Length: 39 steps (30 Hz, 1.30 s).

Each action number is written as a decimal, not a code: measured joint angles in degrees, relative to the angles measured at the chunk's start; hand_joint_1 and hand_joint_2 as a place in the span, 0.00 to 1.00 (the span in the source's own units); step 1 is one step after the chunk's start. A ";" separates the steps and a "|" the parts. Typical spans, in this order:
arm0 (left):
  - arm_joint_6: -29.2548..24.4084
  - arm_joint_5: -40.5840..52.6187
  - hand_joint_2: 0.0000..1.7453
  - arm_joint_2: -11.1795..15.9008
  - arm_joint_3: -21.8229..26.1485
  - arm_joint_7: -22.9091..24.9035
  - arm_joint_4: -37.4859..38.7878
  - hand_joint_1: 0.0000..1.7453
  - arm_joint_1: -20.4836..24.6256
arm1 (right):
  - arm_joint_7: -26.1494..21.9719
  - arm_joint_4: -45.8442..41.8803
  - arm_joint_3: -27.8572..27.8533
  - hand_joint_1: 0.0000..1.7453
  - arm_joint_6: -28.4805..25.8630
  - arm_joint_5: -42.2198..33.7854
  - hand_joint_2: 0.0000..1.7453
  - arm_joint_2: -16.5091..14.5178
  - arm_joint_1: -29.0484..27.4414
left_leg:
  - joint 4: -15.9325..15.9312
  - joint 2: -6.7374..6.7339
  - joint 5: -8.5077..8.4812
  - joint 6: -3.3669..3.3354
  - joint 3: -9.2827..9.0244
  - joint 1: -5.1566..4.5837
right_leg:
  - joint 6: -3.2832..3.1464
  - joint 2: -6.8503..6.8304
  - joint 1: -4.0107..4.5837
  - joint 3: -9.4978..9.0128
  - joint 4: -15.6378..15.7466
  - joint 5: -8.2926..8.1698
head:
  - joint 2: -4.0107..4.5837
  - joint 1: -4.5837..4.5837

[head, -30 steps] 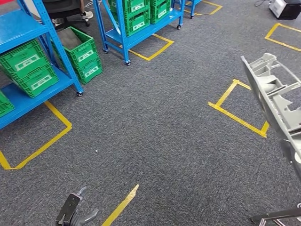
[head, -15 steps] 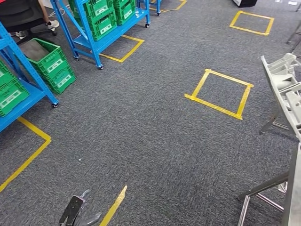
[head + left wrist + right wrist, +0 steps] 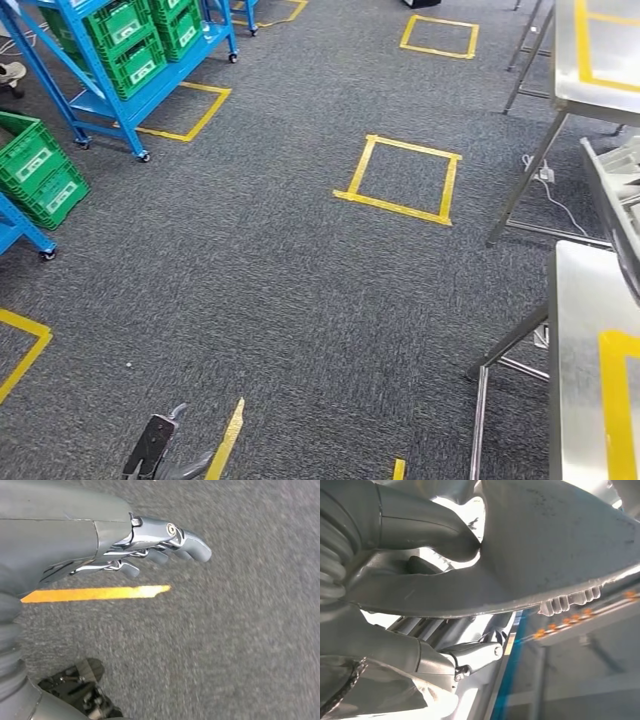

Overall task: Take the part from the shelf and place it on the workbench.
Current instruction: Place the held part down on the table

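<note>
steel workbench (image 3: 581, 330) ahead-right; blue shelf (image 3: 113, 95) (green crates (image 3: 128, 50)) far left.

Even, bright overhead light and soft shadows in the head view; carpet (image 3: 245, 645) beyond the left hand (image 3: 151, 545) smears with motion blur, and blown-out glare surrounds the right hand (image 3: 433, 655).

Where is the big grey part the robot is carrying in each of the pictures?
Head view: the grey part pokes in at the right edge, above the near steel workbench.
Left wrist view: not in it; the left hand hangs over carpet.
Right wrist view: the part fills the upper half, gripped by the right hand.
Shared landmark: the yellow tape strip beside the left hand.
</note>
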<state>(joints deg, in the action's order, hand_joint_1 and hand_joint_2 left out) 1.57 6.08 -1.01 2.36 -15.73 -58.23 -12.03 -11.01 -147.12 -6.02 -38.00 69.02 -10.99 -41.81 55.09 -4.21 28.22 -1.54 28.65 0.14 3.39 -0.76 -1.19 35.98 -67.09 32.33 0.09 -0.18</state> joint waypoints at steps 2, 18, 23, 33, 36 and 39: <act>-0.02 0.17 1.00 -0.22 0.08 0.16 -0.46 0.00 -0.09 | 0.50 -0.01 -0.26 1.00 0.23 0.04 1.00 -0.17 -0.18 | 0.34 -1.18 0.19 0.53 -0.09 -0.23 | -0.31 -2.42 0.06 -5.06 7.78 -2.09 | 0.00 0.04; 1.04 1.82 1.00 -0.87 1.35 1.09 -1.87 0.00 -0.75 | 1.14 -0.05 -1.43 1.00 2.20 0.80 1.00 -1.42 -0.63 | 4.07 8.61 0.40 1.25 1.47 0.22 | -3.67 6.12 0.82 -5.36 10.21 -3.82 | 0.00 0.59; 1.55 1.92 1.00 -0.86 1.68 1.07 -1.96 0.00 -0.24 | 2.41 -0.07 -1.47 1.00 3.03 1.59 1.00 -1.41 -1.10 | 1.15 7.08 0.13 0.47 0.88 0.33 | -1.89 6.63 0.54 -2.76 8.82 -3.60 | 0.00 0.55; 1.77 1.57 1.00 -0.80 2.18 0.32 -1.79 0.00 0.24 | 4.99 -0.05 -1.03 1.00 4.45 2.78 1.00 -0.45 -1.34 | 1.05 -0.59 0.41 0.94 0.73 -0.05 | -0.84 -2.39 0.30 -4.65 8.36 -2.60 | 0.00 0.51; 1.84 1.38 1.00 -0.78 2.48 -0.20 -1.54 0.00 0.68 | 6.45 -0.07 -0.56 1.00 4.54 3.55 1.00 0.53 -1.50 | 1.27 -2.05 0.46 1.82 0.39 -0.21 | -2.14 -2.07 0.57 -5.29 10.06 -3.09 | 0.00 0.60; 1.93 1.16 1.00 -0.78 2.59 -0.53 -1.34 0.00 1.19 | 7.88 -0.08 0.21 1.00 4.51 4.33 1.00 1.45 -1.66 | 4.04 -0.11 2.79 2.55 1.26 0.22 | -3.28 -0.53 0.39 -5.15 10.35 -3.60 | 0.00 0.73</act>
<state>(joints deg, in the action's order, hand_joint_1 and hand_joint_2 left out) 3.50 7.24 -1.79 4.95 -16.26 -59.57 -10.83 -3.14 -147.20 -5.81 -33.49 73.36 -9.55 -43.47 59.13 -4.32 31.02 1.01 29.91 0.36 0.11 -1.29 -0.80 30.83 -56.75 28.73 0.09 0.55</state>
